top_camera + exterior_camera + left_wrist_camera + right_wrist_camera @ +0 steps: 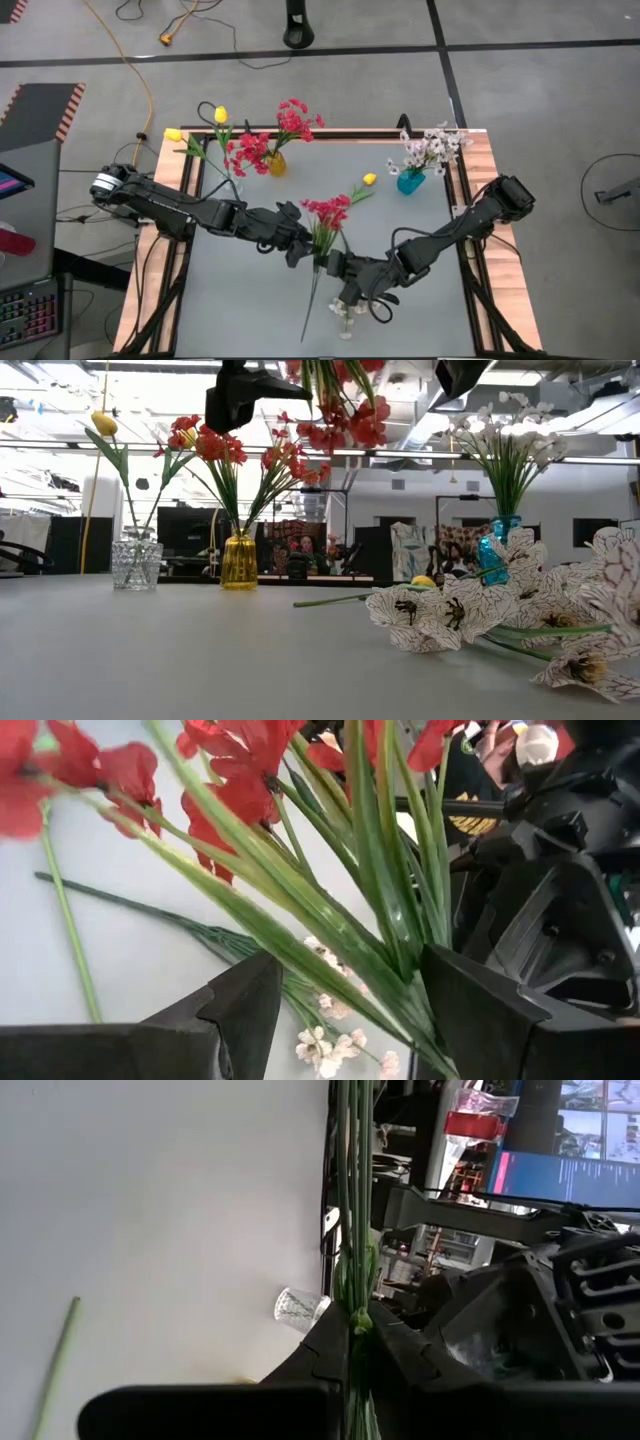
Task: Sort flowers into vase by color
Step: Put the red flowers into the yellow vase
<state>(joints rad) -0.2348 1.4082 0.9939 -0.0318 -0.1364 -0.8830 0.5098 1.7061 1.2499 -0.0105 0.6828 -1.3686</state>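
A red-pink spray (326,213) hangs above the table's middle, blossoms toward the far edge. My right gripper (330,264) is shut on its green stems. My left gripper (345,1020) stands open just left of it, one finger on either side of the spray's leaves (330,920); I see no touch. A white spray (346,314) and a yellow bud (369,179) lie flat on the table. At the far edge stand a clear glass vase (231,186) with yellow tulips, a yellow vase (277,164) with red blossoms and a blue vase (410,183) with white blossoms. My right gripper pinches the red spray's bundled stems (353,1295) between its two fingers, below the leaves. The fingers come from the table's right side, slanting slightly down, and lie across the stems. The spray is lifted clear of the table, its blossoms (345,415) high above it.
Loose green stems (66,925) lie on the table under the arms. The white blossoms (450,615) lie near the middle of the table's near edge. The table's wooden rim (487,170) runs along its sides. Bare grey surface (240,300) lies at the near left.
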